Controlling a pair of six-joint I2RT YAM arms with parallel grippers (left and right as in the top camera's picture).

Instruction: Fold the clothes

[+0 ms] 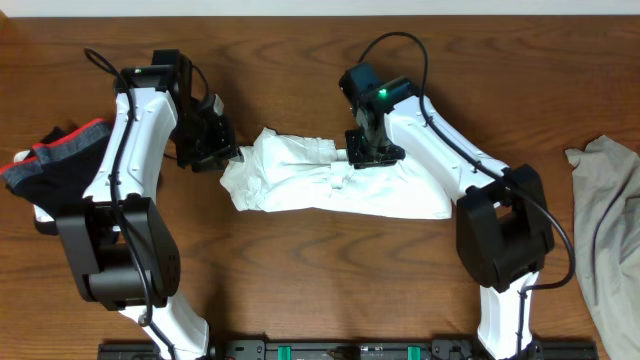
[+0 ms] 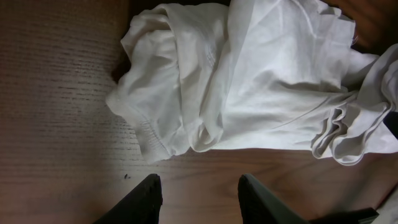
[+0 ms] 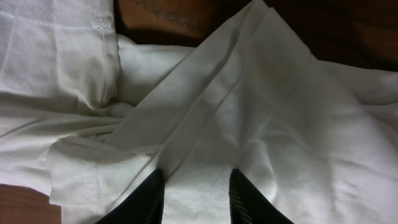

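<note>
We are early in the job. The shirt (image 1: 330,188) is lying bunched and wrinkled across the middle of the table (image 1: 300,300), nowhere near flat, so we are judging this to be the spreading-out step rather than a fold proper.

The left gripper (image 2: 199,186) is hovering over bare wood at the bottom of its wrist view, just short of the shirt's hemmed edge. Its fingers are standing partly apart and holding nothing.

The right gripper (image 3: 196,183) is sitting low over the shirt's upper middle, its fingers partly apart with a ridge of cloth running between them. We cannot tell whether they are pinching the cloth or only resting on it.

A dark garment (image 1: 45,165) is waiting at the left edge of the overhead frame, and a grey garment (image 1: 605,230) at the right edge.

Next, we are thinking, each gripper needs a firm pinch on an outer edge of the shirt. Then they need to pull apart to flatten it before any crease is made.
</note>
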